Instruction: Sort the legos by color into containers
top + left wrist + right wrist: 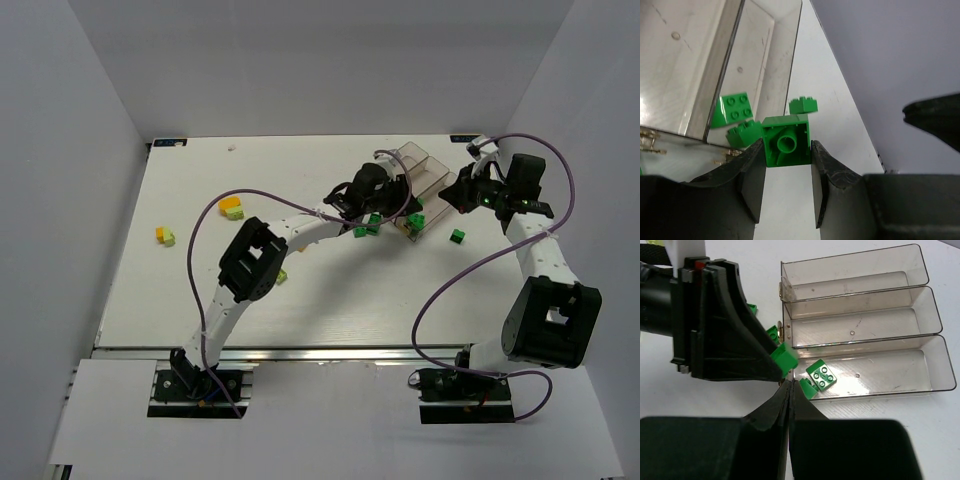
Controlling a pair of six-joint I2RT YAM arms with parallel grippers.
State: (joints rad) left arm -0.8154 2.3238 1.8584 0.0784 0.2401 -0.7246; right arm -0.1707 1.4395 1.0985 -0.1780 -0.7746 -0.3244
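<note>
Left gripper (787,152) clamps green lego (786,139); right gripper (790,392) pinched closed, empty, near containers (865,327).

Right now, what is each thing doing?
Left gripper, shut on a green brick.
Right gripper, shut, empty.
Near bin, two loose bricks inside, one studs up.
Middle bin, empty.
Back bin, empty.
Orange brick, lying on the table, not sorted yet.
</note>
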